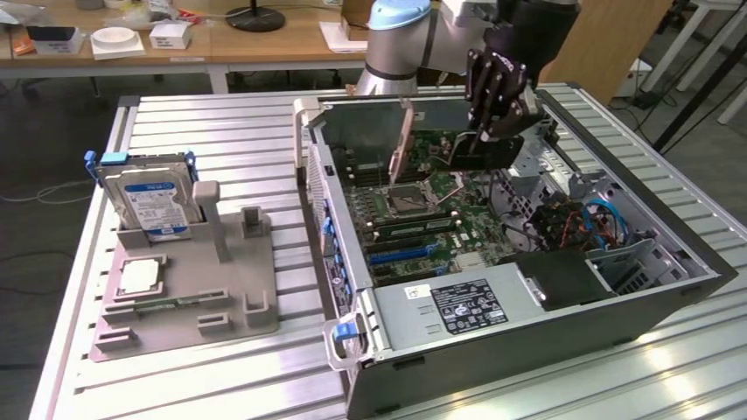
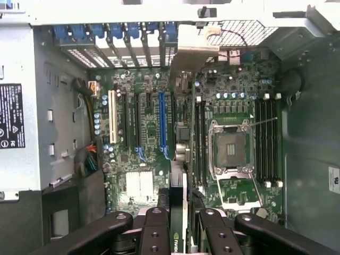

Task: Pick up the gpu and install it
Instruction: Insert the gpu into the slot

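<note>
One card, the gpu [image 2: 178, 234], sits pinched edge-on between the gripper [image 2: 180, 206] fingers [image 2: 157, 223]. They are closed on its two flat faces, not spread and not pressed together. It hangs directly below the fingers and inside the open computer case [image 1: 653, 315]. Its long axis runs away from the grip toward the case's slotted rear wall, where its silvery end bracket [image 2: 192, 50] reaches. In the exterior view the gpu [image 1: 478, 156] is a thin dark board under the gripper [image 1: 499, 129], held above the motherboard [image 1: 408, 219] toward the far end of the case. It looks raised off the board, not seated.

In the wrist view, the card's edge lines up over the strip of motherboard between the long blue slot [image 2: 162, 119] and the bare square CPU socket [image 2: 232, 149]. It runs parallel to both.

The card is rigid, flat and matte, and the bracket is bent sheet metal. The case is grey steel, with a boxy labelled power supply [image 1: 467, 306] at its near end. Well outside the case, a grey moulded holder [image 1: 222, 324] carries a blue-labelled hard drive [image 1: 146, 199] and a small square CPU chip [image 1: 140, 276].
</note>
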Motion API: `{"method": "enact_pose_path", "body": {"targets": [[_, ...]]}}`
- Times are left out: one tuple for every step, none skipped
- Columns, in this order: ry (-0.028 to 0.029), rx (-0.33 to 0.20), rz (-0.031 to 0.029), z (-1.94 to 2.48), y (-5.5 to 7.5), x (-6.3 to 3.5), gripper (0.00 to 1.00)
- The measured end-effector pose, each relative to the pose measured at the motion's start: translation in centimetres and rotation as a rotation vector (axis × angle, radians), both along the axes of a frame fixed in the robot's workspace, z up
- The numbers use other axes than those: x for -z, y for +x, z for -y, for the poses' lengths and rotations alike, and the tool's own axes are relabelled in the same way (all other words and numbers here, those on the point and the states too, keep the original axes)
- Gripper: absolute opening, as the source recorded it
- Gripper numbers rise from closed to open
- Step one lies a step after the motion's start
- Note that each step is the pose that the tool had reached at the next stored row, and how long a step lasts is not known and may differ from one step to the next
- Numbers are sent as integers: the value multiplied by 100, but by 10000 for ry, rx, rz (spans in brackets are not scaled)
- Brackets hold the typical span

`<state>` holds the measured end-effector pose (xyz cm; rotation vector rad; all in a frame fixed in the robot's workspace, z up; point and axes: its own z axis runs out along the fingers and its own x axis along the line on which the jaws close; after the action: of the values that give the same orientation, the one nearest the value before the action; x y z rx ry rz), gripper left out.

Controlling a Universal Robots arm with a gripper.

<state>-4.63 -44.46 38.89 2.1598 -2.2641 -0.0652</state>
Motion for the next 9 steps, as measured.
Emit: {"method": "enact_pose_path", "body": {"targets": [[0,-71,20,0,1,5,26],[-2,-89,20,0,1,5,26],[-2,-89,20,0,1,5,26],[-2,-90,20,0,1,5,26],[-1,-90,21,0,1,6,26],[-1,-91,21,0,1,6,26],[-1,-91,21,0,1,6,26],[-2,-90,21,0,1,5,26],[-1,-90,21,0,1,6,26]]}}
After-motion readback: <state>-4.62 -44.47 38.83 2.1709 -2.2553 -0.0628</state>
